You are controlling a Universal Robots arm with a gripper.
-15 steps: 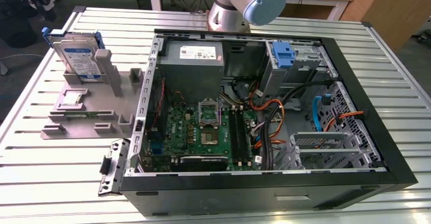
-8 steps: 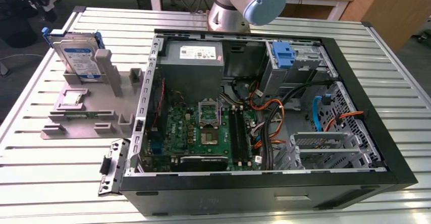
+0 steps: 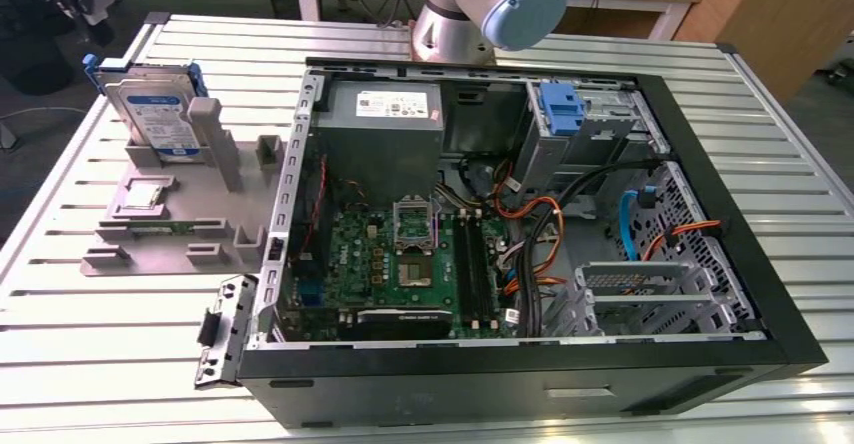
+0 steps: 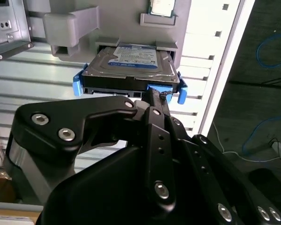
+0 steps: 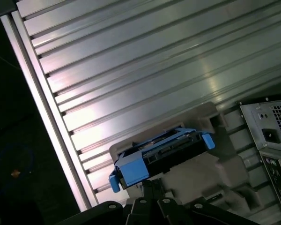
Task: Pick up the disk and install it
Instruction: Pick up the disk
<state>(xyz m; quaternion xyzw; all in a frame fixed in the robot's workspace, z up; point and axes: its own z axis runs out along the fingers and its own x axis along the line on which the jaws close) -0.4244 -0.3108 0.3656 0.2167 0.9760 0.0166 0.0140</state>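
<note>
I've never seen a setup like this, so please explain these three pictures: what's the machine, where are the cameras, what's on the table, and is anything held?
The machine is a robot arm at a slatted metal table. The exterior view comes from a camera off the arm; both wrist views come from cameras riding on it, looking past its black claw. On the table lies an open computer case with its motherboard exposed. On the exterior view's left, a grey holder carries the disk, a silver hard drive in a blue rail, standing on edge, plus a small square chip. In both wrist views the claw is right at the disk's edge; it grips nothing.
</note>
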